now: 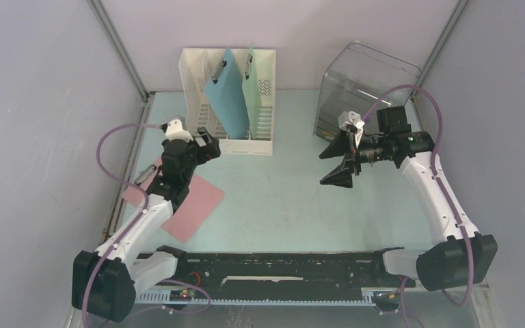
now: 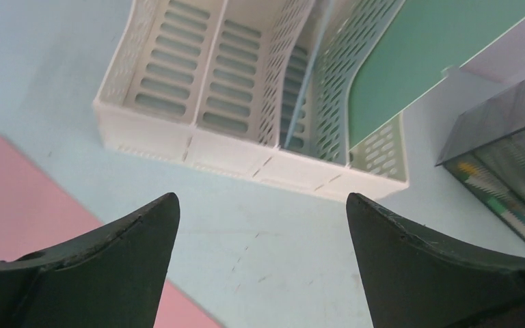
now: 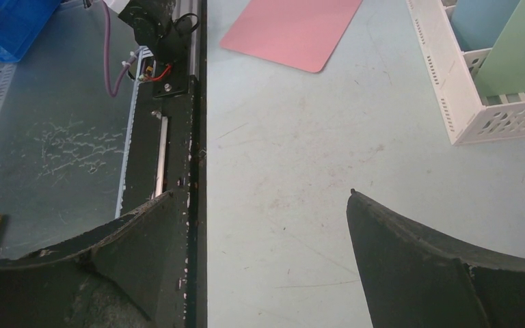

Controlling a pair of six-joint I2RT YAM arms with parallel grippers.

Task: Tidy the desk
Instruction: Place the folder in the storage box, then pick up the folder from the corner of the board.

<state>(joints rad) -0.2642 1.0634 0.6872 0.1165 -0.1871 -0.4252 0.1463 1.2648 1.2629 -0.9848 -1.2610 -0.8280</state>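
The desk (image 1: pixel 287 198) is a pale mint-green tabletop. A white file rack (image 1: pixel 263 130) stands at its back, holding a blue clipboard (image 1: pixel 224 102) and a green clipboard (image 1: pixel 256 96) upright. A pink clipboard (image 1: pixel 195 205) lies flat at the left, partly under my left arm. My left gripper (image 1: pixel 207 145) hovers open and empty just in front of the rack's left end (image 2: pixel 198 137), with the pink clipboard (image 2: pixel 20 198) below it to the left. My right gripper (image 1: pixel 332 166) is open and empty over the bare desk right of centre (image 3: pixel 287 171).
A clear plastic bin (image 1: pixel 366 85) stands at the back right, close behind the right wrist. A black rail (image 1: pixel 273 263) runs along the near edge between the arm bases. Metal frame posts border the desk on both sides.
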